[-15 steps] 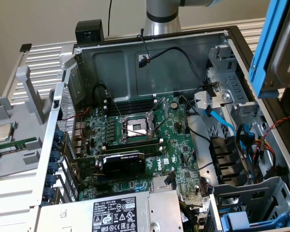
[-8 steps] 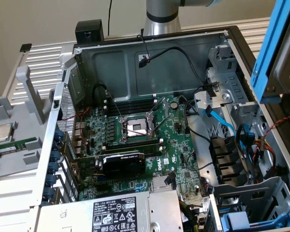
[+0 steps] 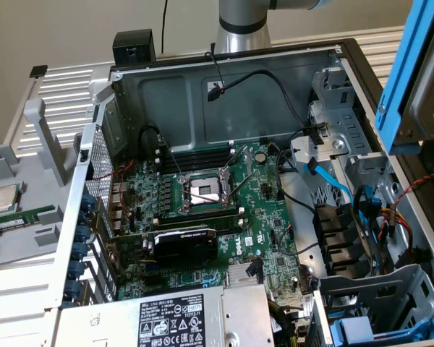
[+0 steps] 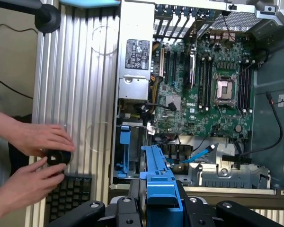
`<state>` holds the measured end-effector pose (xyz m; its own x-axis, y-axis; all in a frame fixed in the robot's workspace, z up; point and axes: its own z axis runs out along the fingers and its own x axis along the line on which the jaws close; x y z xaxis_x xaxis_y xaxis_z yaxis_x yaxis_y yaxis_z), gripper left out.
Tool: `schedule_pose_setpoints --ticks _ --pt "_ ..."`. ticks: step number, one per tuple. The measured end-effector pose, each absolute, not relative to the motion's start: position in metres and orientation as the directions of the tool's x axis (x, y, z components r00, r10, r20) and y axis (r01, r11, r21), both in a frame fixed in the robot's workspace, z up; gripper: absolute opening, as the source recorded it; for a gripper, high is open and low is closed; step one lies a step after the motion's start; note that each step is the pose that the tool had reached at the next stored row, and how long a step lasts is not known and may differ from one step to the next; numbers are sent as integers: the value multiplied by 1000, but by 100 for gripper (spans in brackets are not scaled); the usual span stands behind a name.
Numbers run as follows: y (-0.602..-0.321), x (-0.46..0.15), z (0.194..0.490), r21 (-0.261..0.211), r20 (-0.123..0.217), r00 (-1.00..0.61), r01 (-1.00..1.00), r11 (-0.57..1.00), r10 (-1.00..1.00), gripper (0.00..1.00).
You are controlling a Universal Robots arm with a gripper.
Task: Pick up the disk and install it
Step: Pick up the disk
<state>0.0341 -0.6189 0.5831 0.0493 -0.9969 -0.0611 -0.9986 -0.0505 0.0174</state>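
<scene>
The disk (image 3: 428, 97), a silver drive in a blue plastic carrier frame, hangs edge-on in the air at the exterior view's right, above the drive bays of the open computer case (image 3: 224, 87). In the wrist view the carrier's blue edge (image 4: 157, 177) runs between my black fingers (image 4: 125, 210), and my gripper (image 4: 158, 205) is shut on the disk. It hovers over the case's drive cage (image 4: 232, 172), not touching it.
A blue latch (image 3: 353, 331) sits in a lower bay. The motherboard (image 3: 202, 210) has an open processor socket (image 3: 202, 190). A small silver chip (image 3: 3, 196) lies on the grey rack outside the case. A person's hands (image 4: 33, 142) work beside a keyboard (image 4: 68, 194).
</scene>
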Motion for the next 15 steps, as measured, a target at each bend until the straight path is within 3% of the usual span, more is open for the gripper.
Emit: schedule_pose_setpoints --ticks 15 --pt "-619 31 567 9 -61 -8 -1000 7 -998 37"
